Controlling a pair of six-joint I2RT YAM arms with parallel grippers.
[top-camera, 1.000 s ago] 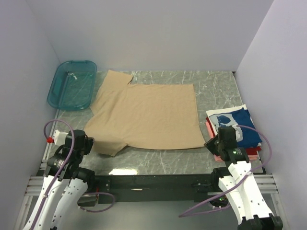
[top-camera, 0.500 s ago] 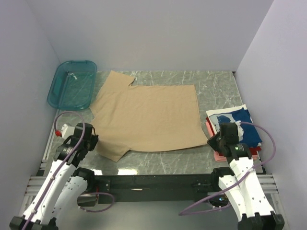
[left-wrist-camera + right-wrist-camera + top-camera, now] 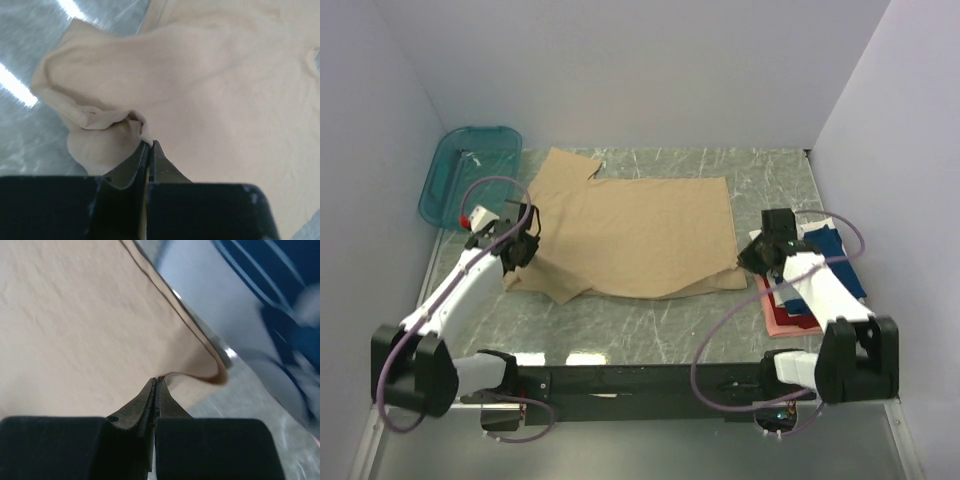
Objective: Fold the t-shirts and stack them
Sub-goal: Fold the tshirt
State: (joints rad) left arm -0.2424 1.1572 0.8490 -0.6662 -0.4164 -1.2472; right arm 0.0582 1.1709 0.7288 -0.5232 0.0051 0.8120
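A tan t-shirt [image 3: 640, 230] lies spread on the marble table. My left gripper [image 3: 523, 247] is shut on its near-left sleeve and has it lifted and bunched; in the left wrist view the cloth [image 3: 135, 117] is pinched at the closed tips [image 3: 150, 143]. My right gripper [image 3: 756, 257] is shut on the shirt's near-right hem corner; in the right wrist view the hem [image 3: 200, 371] curls up from the closed tips [image 3: 156, 379]. Folded navy, red and pink shirts [image 3: 825, 262] are stacked at the right, partly hidden by my right arm.
A teal plastic basket [image 3: 470, 172] sits at the far left corner of the table. White walls close in the left, back and right sides. Bare marble [image 3: 650, 325] runs along the near edge in front of the shirt.
Both arms have reached forward from the near edge. Each gripper has closed on a near corner of the tan shirt and drawn it away from the near edge, rumpling the front hem.
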